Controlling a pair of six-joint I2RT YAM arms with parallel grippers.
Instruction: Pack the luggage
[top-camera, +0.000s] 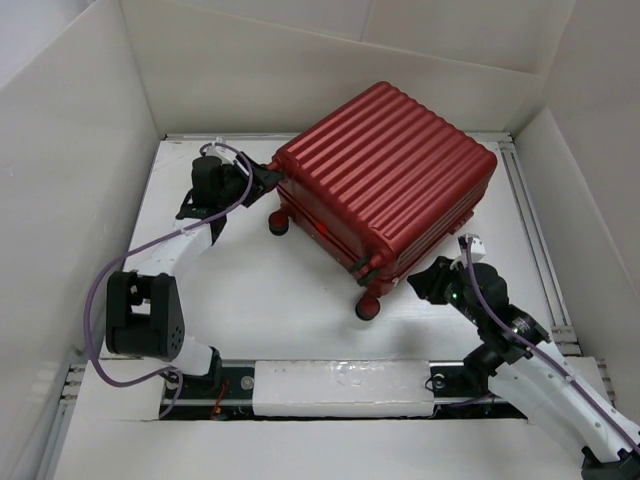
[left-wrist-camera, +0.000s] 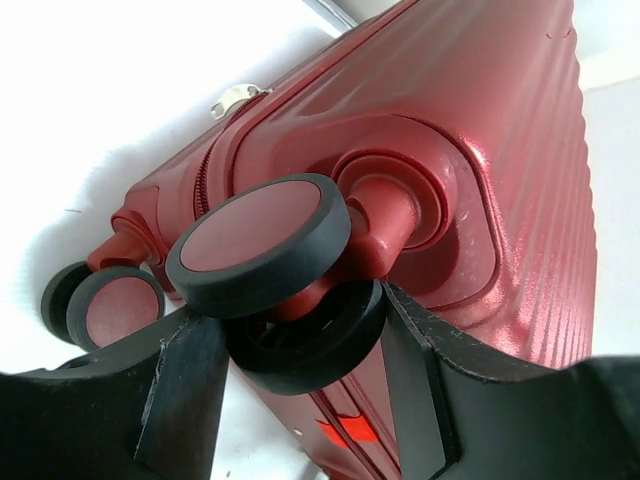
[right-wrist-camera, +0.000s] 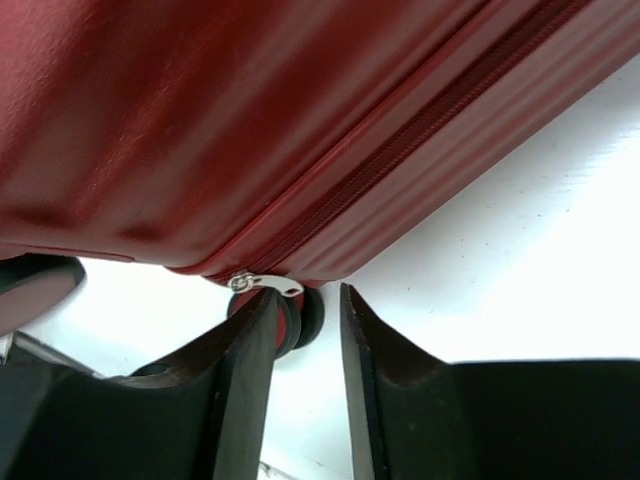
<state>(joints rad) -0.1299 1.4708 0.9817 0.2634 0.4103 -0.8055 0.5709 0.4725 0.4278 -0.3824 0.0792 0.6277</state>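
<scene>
White table (top-camera: 300, 300), boxed by white walls (top-camera: 300, 70) on three sides.

Luggage (top-camera: 385, 175): lies flat on the table, right of centre toward the far side. Closed, ribbed red shell facing up. Its wheeled end faces the near left, with one wheel (top-camera: 368, 305) at the near corner resting on the table.

Left gripper (top-camera: 266, 180): at the far-left corner of the case, arm reaching out along the left side of the table. Through my left wrist camera, a twin caster wheel (left-wrist-camera: 310, 345) fills the gap between my fingers (left-wrist-camera: 190, 380). The dark tyre of the lower disc looks to touch both pads, so I log this as a pinch on that wheel. The upper disc sits above my fingertips. A second caster (left-wrist-camera: 110, 305) shows farther off at the left.

Right gripper (right-wrist-camera: 305, 293): at the near-right corner of the case, well above the table. Fingers stand apart with a narrow gap and nothing between them. The closed zipper (right-wrist-camera: 400, 150) runs diagonally above, and its silver pull (right-wrist-camera: 262, 283) hangs just over my left fingertip. I cannot tell whether they touch.
</scene>
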